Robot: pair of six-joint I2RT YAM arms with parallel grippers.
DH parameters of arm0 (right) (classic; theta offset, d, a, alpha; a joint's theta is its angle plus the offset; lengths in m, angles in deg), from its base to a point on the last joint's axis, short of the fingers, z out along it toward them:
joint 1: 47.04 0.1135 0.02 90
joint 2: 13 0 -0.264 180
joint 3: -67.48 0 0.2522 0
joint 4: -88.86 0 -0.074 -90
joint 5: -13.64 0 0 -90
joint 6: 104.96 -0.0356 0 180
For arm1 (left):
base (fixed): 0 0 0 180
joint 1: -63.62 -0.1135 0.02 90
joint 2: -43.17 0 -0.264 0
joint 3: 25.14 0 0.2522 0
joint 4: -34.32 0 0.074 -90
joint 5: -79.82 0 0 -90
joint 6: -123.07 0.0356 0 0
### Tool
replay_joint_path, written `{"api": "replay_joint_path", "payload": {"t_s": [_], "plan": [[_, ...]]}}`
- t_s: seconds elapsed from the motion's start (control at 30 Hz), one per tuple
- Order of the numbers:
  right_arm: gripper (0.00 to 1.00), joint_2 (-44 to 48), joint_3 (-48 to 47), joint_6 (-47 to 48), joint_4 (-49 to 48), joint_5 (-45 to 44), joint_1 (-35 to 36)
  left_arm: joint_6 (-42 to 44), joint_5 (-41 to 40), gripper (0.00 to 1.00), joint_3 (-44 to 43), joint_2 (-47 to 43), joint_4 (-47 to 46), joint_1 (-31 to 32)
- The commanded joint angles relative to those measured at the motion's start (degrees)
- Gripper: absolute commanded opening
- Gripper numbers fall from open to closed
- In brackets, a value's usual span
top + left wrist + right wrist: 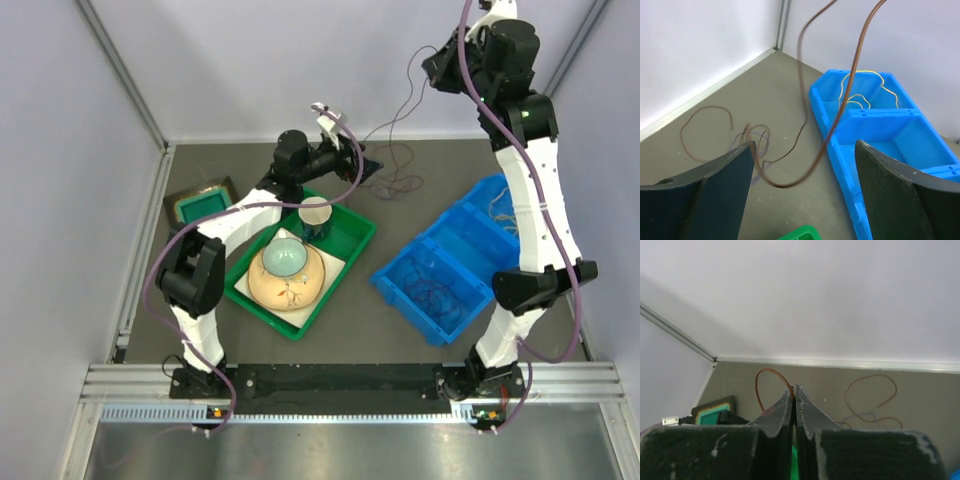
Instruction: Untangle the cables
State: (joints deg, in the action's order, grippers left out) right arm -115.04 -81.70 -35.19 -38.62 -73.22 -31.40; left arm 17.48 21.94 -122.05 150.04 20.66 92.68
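Note:
The cables (398, 182) lie as a loose tangle of thin brown and purple wires on the grey floor near the back wall. One brown cable (412, 100) rises from the tangle to my right gripper (432, 68), which is held high and shut on it. In the right wrist view the jaws (795, 388) pinch this brown wire (762, 377), with the tangle (870, 402) on the floor beyond. My left gripper (368, 168) hovers just left of the tangle, open. In the left wrist view the brown cable (790, 182) sags between its fingers (725, 185) without touching them, and the tangle (752, 136) lies beyond.
A blue divided bin (385, 275) at the right holds more thin wires, among them a yellow one (865, 95). A green tray (338, 284) in the middle carries a bowl (285, 258), a cup (315, 215) and a tan plate (285, 290). A dark box with a green top (205, 205) stands at the back left.

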Motion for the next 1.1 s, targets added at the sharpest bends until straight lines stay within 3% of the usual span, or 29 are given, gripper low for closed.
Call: {"api": "replay_joint_path", "payload": {"t_s": [0.0,0.33,0.67,0.87,0.97,1.03,1.07], "plan": [[0.00,1.6,0.7,-1.0,-0.4,1.3,0.4,4.7,-1.4,0.85,0.2,-3.0,-5.7,0.5],[0.00,1.5,2.4,-3.2,-0.3,5.7,0.4,8.0,-7.2,0.84,-2.2,0.3,-5.4,2.0],[0.00,1.4,3.0,-3.9,-0.3,7.3,0.4,4.6,-5.9,0.84,-5.0,5.8,-9.2,2.6],[0.00,1.2,3.1,-4.6,-0.3,8.1,0.4,2.4,-8.3,0.80,-11.1,10.2,-8.6,4.1],[0.00,1.0,3.6,-4.9,-0.3,7.9,0.4,0.0,-9.2,0.66,-13.2,12.0,-8.7,4.7],[0.00,1.0,3.9,-4.9,-0.3,7.8,0.4,-2.3,-8.6,0.18,-14.0,13.1,-8.6,4.8],[0.00,1.1,4.4,-4.9,-0.3,7.3,0.4,-2.9,-9.0,0.00,-15.0,13.3,-7.4,4.9]]}}
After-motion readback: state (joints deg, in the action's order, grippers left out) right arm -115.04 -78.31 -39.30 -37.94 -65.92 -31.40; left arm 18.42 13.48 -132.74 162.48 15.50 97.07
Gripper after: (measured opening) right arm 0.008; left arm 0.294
